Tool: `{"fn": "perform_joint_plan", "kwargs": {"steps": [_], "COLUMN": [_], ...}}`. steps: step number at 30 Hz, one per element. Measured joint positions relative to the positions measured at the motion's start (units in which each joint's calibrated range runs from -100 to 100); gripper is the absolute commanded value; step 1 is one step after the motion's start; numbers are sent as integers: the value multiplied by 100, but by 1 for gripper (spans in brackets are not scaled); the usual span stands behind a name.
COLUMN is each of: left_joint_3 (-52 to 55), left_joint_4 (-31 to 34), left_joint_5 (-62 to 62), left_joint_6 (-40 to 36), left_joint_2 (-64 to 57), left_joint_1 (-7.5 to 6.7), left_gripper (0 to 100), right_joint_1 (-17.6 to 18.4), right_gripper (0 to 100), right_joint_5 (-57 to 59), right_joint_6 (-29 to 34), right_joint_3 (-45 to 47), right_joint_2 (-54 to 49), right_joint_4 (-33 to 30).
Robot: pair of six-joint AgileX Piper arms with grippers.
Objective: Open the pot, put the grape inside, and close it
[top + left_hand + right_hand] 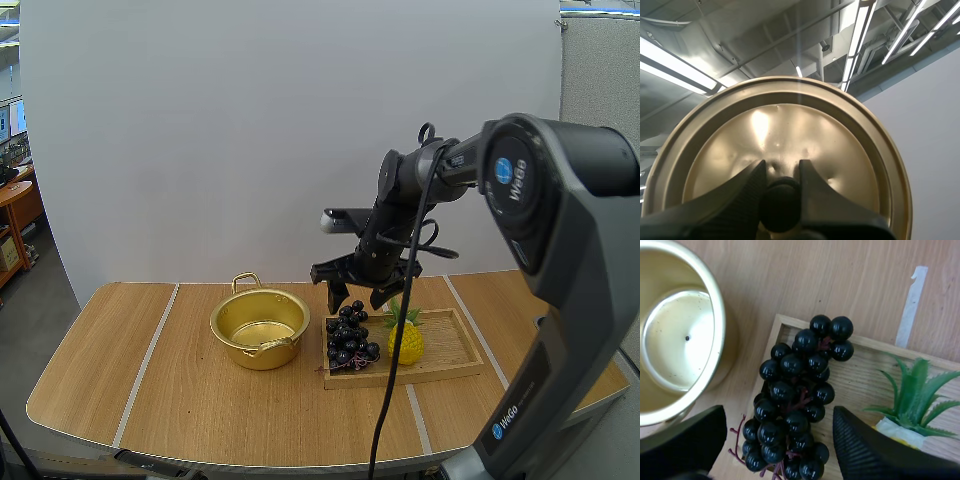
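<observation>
Left gripper [781, 171] pinches the black knob [780, 205] at the centre of the gold lid [790, 125]. The jaws stand one on each side of the knob, ribbed inner faces against it. The lid's round top side faces the camera, its rim arcing over the jaws. There are shallow dents and bright glare spots around the knob.

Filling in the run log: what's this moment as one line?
pot: open, empty, on table | lid: knob pinched by left gripper | right gripper: open over grapes | grapes: on wooden tray beside toy pineapple
</observation>
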Motion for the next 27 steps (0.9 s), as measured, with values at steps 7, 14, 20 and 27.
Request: {"fn": "perform_joint_plan", "kwargs": {"steps": [7,14,20,27], "left_joint_3": [0,0,0,0], "left_joint_4": [0,0,0,0], "left_joint_5": [0,0,0,0], "left_joint_6": [0,0,0,0], "left_joint_2": [0,0,0,0], "left_joint_1": [0,0,0,0], "left_gripper": [0,0,0,0], "right_joint_1": [0,0,0,0], "right_gripper": [100,100,100,100], "right_joint_5": [-221,-352,-473,-657], "right_joint_6": [0,0,0,0], "right_joint_3": [0,0,0,0], "right_joint_2": [605,866,1220,1609], "right_joint_4": [1,1,1,24]}}
